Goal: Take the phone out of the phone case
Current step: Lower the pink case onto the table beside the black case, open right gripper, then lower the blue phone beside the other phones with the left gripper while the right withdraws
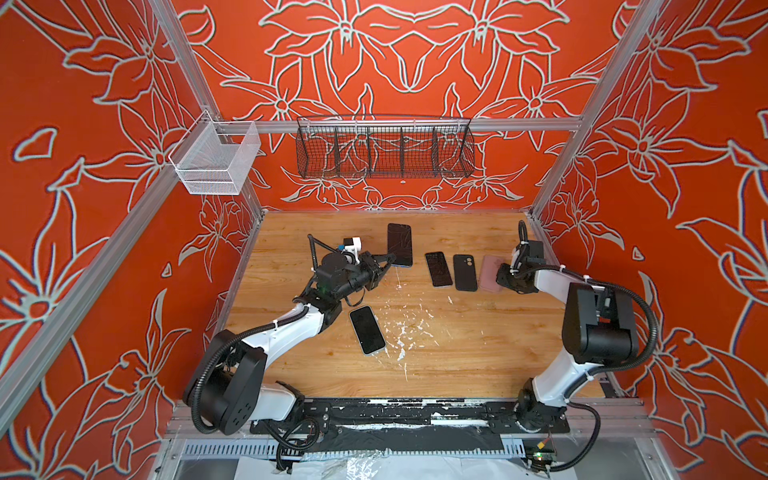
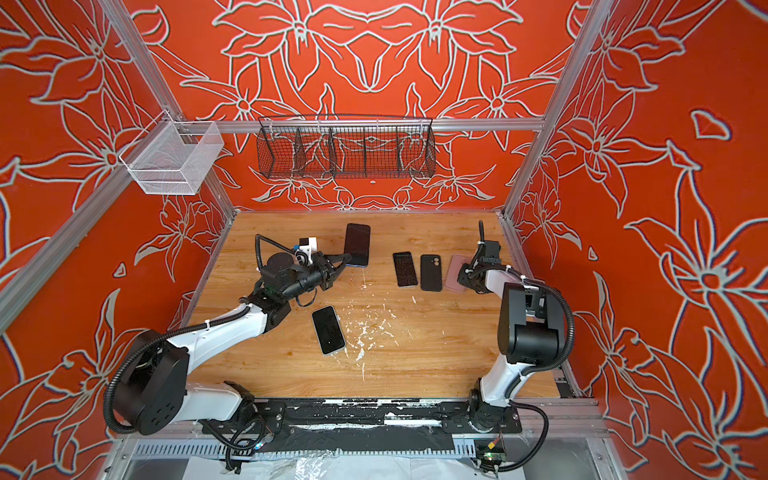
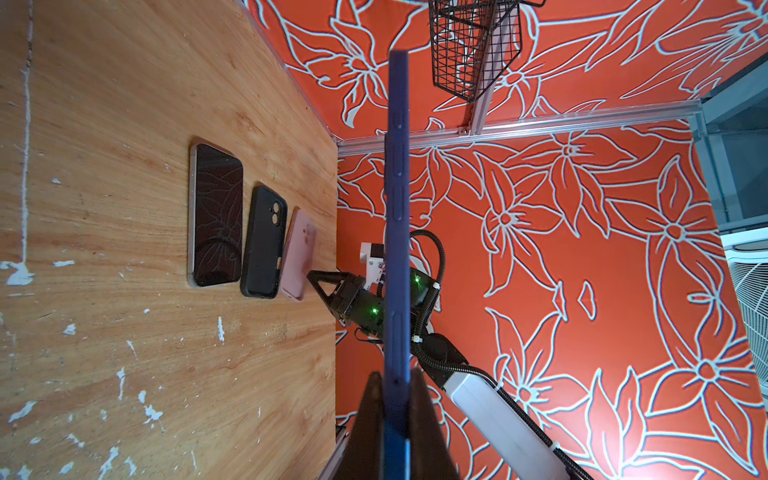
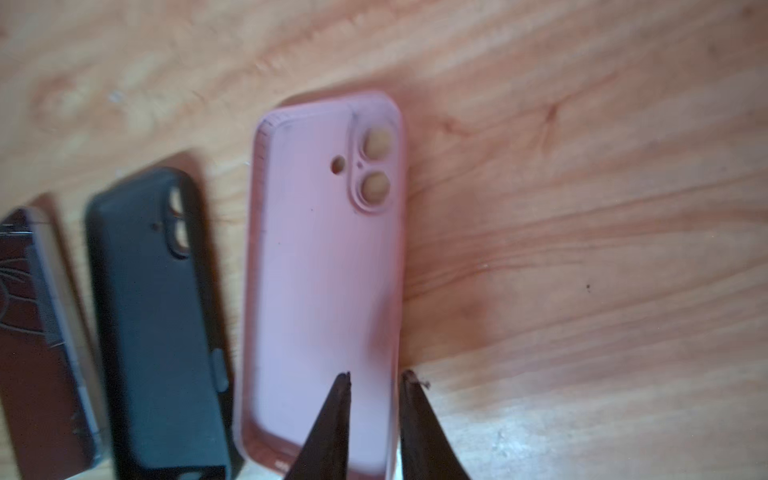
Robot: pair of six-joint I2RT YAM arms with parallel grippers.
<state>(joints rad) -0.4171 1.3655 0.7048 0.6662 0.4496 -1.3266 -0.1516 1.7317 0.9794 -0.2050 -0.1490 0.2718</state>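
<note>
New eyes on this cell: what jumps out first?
Loud red floral walls wrap the wooden table. Left of centre, the left gripper is clamped on a blue-cased phone, held flat above the wood. On the right, the right gripper, jaws slightly apart, is at the rim of an empty pink case, last in a row after a bare phone and a black case.

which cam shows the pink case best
The right wrist view: the pink case fills it, camera holes clear. In both top views it is small, half hidden by the right arm. The left wrist view shows it foreshortened.
</note>
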